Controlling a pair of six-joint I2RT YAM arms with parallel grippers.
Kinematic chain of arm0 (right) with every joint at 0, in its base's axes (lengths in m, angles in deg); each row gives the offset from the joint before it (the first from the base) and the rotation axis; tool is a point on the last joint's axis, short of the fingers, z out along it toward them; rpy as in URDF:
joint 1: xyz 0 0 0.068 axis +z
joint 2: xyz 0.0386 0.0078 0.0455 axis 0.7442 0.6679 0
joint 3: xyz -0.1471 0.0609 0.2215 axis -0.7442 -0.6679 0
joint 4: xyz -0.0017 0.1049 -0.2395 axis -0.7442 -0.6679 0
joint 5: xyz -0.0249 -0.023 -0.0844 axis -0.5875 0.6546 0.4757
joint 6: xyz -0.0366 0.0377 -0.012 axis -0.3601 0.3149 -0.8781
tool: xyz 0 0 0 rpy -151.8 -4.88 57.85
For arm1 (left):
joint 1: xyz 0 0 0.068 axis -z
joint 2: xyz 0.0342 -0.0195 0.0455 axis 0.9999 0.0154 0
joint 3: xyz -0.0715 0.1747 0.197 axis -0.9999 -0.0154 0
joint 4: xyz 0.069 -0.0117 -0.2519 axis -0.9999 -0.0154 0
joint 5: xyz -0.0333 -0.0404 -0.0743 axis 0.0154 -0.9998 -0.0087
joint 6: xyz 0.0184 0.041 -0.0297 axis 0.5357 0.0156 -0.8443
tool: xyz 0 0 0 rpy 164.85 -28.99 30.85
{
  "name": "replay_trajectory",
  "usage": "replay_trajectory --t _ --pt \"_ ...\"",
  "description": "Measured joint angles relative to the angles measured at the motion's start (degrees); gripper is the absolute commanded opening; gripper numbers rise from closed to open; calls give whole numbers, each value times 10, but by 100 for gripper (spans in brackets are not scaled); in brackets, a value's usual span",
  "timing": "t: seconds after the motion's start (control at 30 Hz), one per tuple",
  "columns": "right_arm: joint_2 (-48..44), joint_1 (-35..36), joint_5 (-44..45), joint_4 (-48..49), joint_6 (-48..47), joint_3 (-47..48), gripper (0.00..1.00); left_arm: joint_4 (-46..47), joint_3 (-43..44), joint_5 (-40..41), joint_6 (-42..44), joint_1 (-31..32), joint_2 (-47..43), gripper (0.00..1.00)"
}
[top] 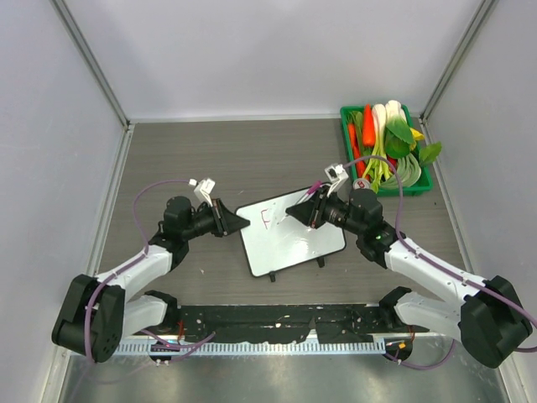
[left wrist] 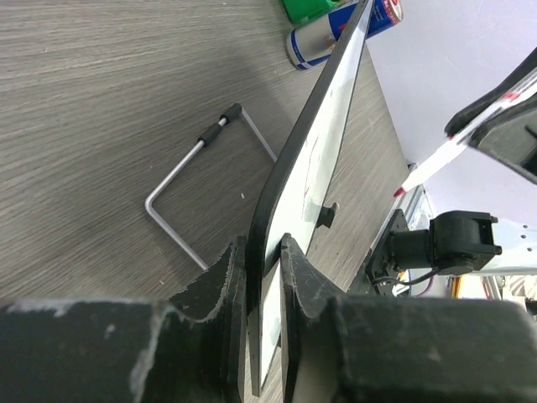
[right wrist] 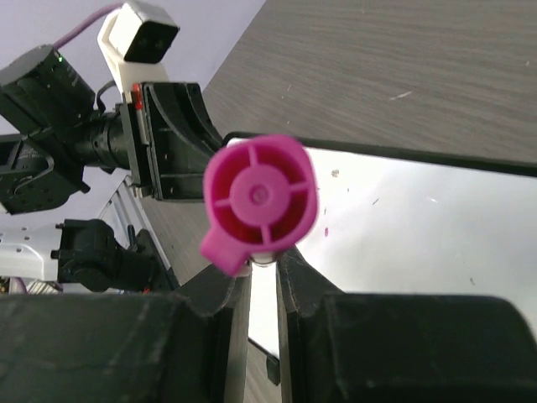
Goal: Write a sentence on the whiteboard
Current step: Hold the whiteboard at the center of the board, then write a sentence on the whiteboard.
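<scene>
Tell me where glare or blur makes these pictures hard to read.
Top view: even light, a faint sheen on the whiteboard. Left wrist view: the board shows edge-on, its face unreadable. Right wrist view: the marker, end-on and close, hides its own tip; the board glares white.

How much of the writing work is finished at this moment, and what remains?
Done: only one pink letter, apparently an F, shows on the whiteboard. In hand: the left end effector clamps the board's left edge, and the right end effector grips a pink marker over the board. Left: nearly the whole sentence, since the rest of the board is blank.
</scene>
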Motion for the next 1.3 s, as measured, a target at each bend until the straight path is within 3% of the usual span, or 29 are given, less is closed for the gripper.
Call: replay_trajectory --t 0.4,0.67,1.3 --pt "16 41 95 19 -41 12 2 -72 -13 33 20 2 -73 0" --pt "35 80 148 17 -71 15 1 -78 -15 36 23 2 -75 0" --pt "71 84 179 25 -72 22 1 -77 -16 35 26 2 -75 0"
